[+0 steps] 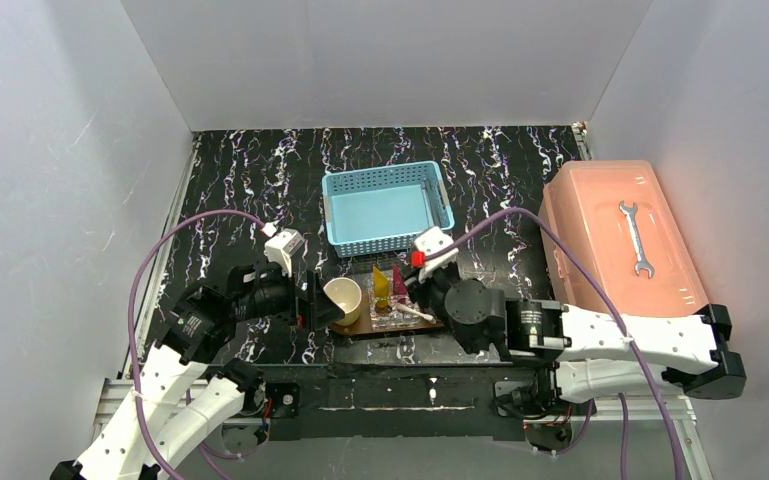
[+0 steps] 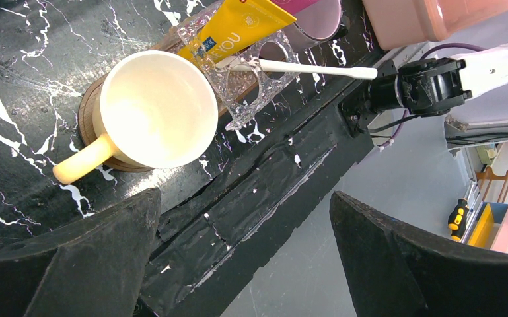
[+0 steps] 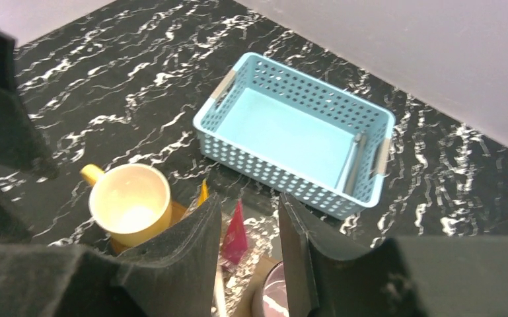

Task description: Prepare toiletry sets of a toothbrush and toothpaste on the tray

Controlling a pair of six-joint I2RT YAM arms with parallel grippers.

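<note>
The dark-brown tray lies at the table's near edge. On it stand a yellow mug, a clear glass holder and a mauve cup. The yellow toothpaste and the pink toothpaste stand in the glass holder. One toothbrush leans out of it toward the near edge. My left gripper is open and empty beside the mug. My right gripper is open above the tray, with the pink toothpaste showing through its gap. A second toothbrush is not clearly seen.
A light-blue basket sits behind the tray, with a pale grey stick by its right wall. A salmon-pink box with a wrench on its lid stands at the right. The table's near edge runs just under the left gripper.
</note>
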